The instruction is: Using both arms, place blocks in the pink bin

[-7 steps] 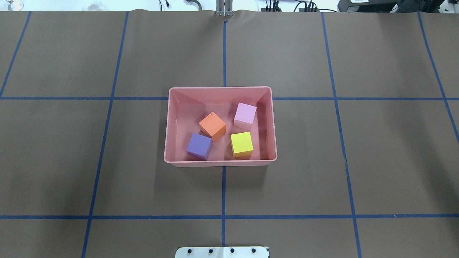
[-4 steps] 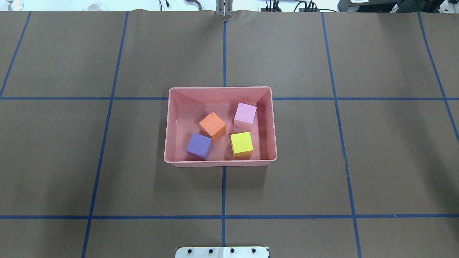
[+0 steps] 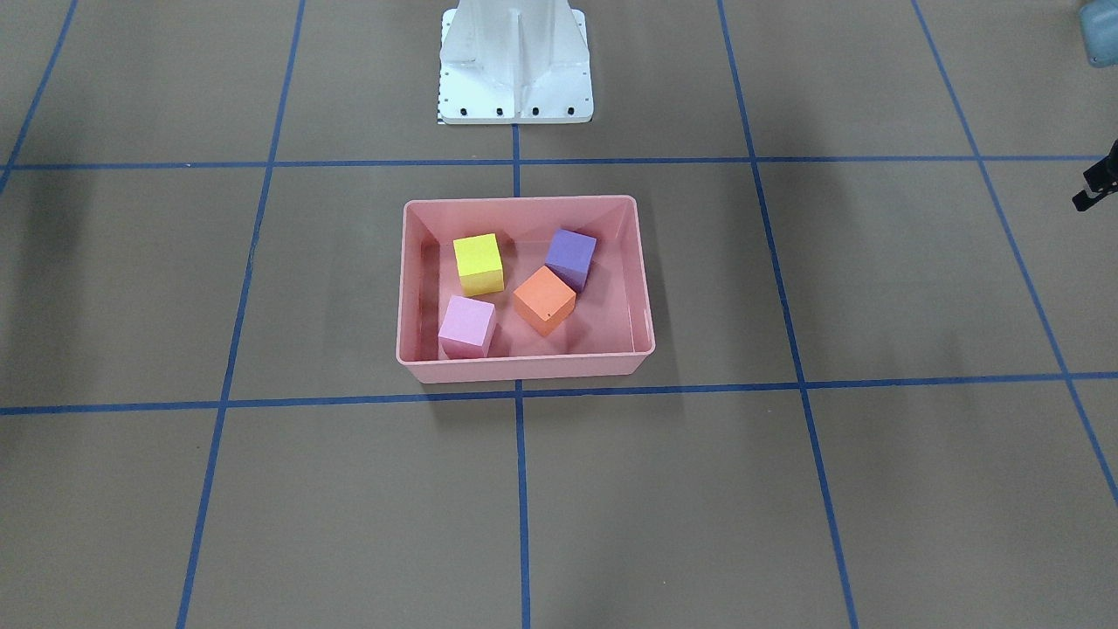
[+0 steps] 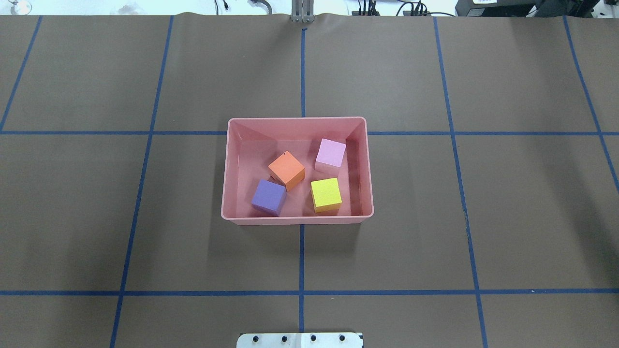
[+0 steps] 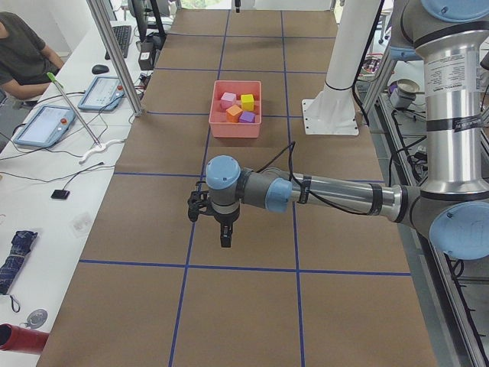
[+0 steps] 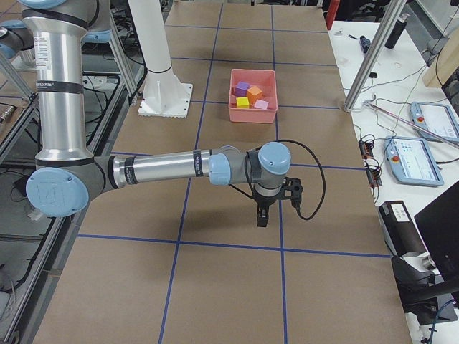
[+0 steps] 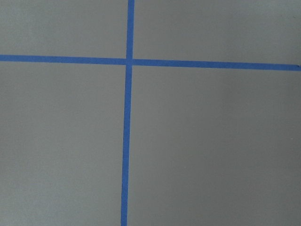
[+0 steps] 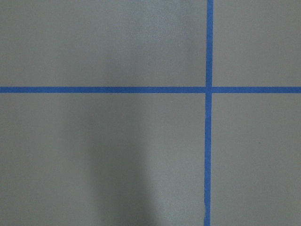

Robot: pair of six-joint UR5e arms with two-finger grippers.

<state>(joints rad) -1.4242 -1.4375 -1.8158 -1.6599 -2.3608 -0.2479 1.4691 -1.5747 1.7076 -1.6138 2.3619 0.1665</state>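
Yellow block (image 4: 326, 194), pink block (image 4: 331, 153), purple block (image 4: 269, 196), orange block (image 4: 286, 169): all four sit in the bin (image 4: 296, 221). Left gripper (image 5: 225, 241) and right gripper (image 6: 262, 218) hang well apart from it; their jaws are open.

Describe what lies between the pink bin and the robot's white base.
In the front-facing view, only brown table cover with a crossing of blue tape lines lies between the pink bin and the white base; nothing else stands there.
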